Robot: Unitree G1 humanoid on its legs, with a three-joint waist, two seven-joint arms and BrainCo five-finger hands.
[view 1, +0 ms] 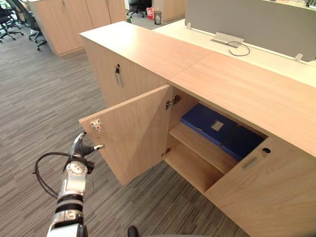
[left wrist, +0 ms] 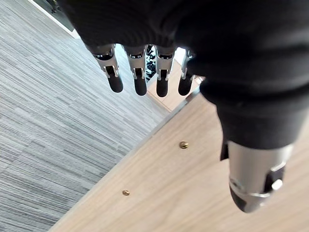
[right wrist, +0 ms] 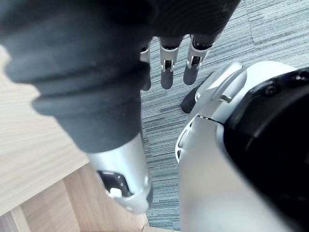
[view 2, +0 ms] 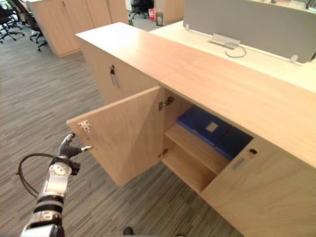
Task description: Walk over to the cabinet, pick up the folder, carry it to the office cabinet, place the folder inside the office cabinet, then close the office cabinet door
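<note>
Oak-veneer office cabinet (view 1: 237, 89) stands with its left door (view 1: 133, 133) swung wide over grey carpet (view 1: 39, 89), as the left eye view shows it. A blue folder (view 1: 208, 123) (a pale label on its cover) lies flat on the upper shelf (view 1: 202, 148) inside, at 3 o'clock from the door. A second blue folder (view 1: 242, 142) sits just beside it, at its 4 o'clock. The robot's left hand (view 1: 85, 148) hovers at 8 o'clock from the door, near its free edge; whether it touches the wood cannot be told. A key (view 1: 117, 69) hangs in the neighbouring door at 11 o'clock, and a white desk (view 1: 276, 59) with a grey screen (view 1: 247, 19) runs behind the cabinet at 1 o'clock.

From the right eye, a small catch plate (view 2: 85, 127) shows on the door's inner face, at 12 o'clock from the hand.

Along the left wrist, the fingers (left wrist: 140, 77) reach out straight, well apart from the thumb (left wrist: 253, 183), holding nothing. Past them lie the door's wood, with two brass screw heads (left wrist: 183, 144), and the carpet.

Along the right wrist, the right hand (right wrist: 166, 72) hangs with its fingers relaxed and empty above the carpet, a pale wood panel (right wrist: 29, 154) beside it.
</note>
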